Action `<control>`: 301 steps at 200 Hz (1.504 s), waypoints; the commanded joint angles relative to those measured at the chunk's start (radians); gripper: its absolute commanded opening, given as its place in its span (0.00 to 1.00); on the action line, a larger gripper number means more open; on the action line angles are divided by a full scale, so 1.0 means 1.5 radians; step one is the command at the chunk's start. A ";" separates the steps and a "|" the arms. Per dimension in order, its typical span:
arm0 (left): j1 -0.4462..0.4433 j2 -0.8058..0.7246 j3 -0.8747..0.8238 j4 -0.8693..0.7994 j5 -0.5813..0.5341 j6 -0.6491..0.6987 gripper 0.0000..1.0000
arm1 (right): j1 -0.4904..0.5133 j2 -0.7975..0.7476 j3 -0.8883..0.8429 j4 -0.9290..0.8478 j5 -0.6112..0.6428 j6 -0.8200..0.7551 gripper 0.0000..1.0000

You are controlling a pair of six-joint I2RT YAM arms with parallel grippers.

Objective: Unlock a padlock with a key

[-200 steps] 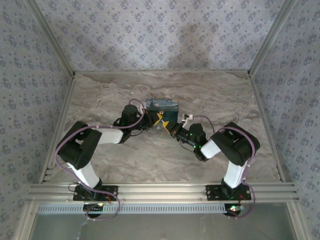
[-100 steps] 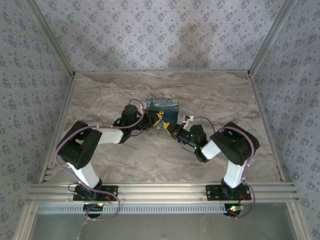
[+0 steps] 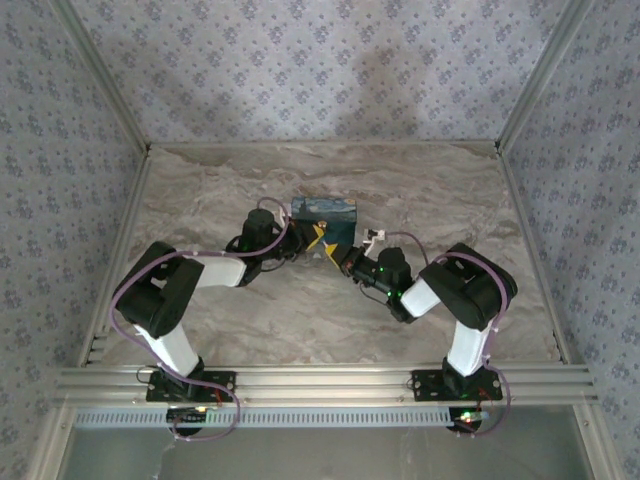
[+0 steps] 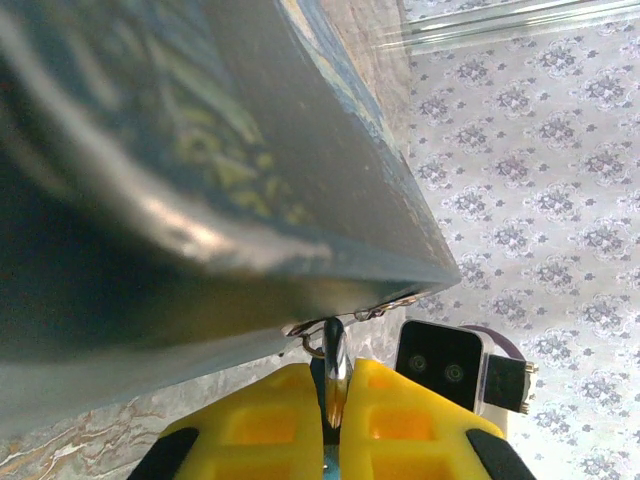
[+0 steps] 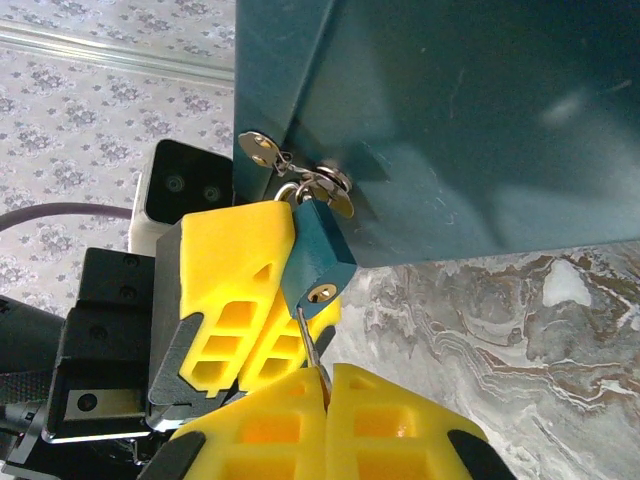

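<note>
The teal padlock (image 5: 318,255) hangs from a silver hasp (image 5: 300,182) at the middle of the blue painted box's front. My left gripper (image 4: 335,400) is shut on the padlock (image 4: 335,362), its yellow fingers (image 5: 235,255) clamping the body from the side. My right gripper (image 5: 325,385) is shut on the key (image 5: 311,340), of which only the thin metal blade sticks out. The blade's tip touches the padlock's bottom face just left of the brass keyhole (image 5: 323,293), not inside it. From above, both grippers (image 3: 325,245) meet at the box's front.
The box (image 5: 450,120) stands on the marble table (image 5: 500,340) near its middle, with patterned walls (image 3: 320,70) around. The right wrist's camera housing (image 4: 445,365) sits close behind my left fingers. Open tabletop lies to the right and front.
My right gripper has stayed in place at the padlock with the key. The left arm and the box have not moved.
</note>
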 commanded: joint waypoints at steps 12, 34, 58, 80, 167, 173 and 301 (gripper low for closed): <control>-0.002 0.000 0.002 0.041 0.016 -0.004 0.01 | -0.004 0.016 0.023 0.001 -0.002 -0.006 0.00; -0.001 0.000 0.002 0.043 0.016 -0.006 0.01 | -0.008 0.022 0.022 0.007 0.004 -0.001 0.00; -0.002 -0.001 0.003 0.043 0.018 -0.006 0.01 | -0.011 0.021 0.021 0.014 0.007 -0.003 0.00; -0.001 -0.001 0.000 0.043 0.018 -0.005 0.01 | -0.012 0.016 0.024 0.014 0.004 -0.008 0.00; -0.001 0.002 0.000 0.043 0.015 -0.005 0.01 | -0.007 -0.006 0.008 0.014 0.007 -0.014 0.00; -0.001 0.001 0.000 0.043 0.015 -0.003 0.01 | -0.006 -0.006 0.006 0.014 0.008 -0.014 0.00; -0.004 -0.005 -0.004 0.048 0.018 -0.004 0.01 | -0.009 -0.013 0.010 0.006 0.012 -0.012 0.00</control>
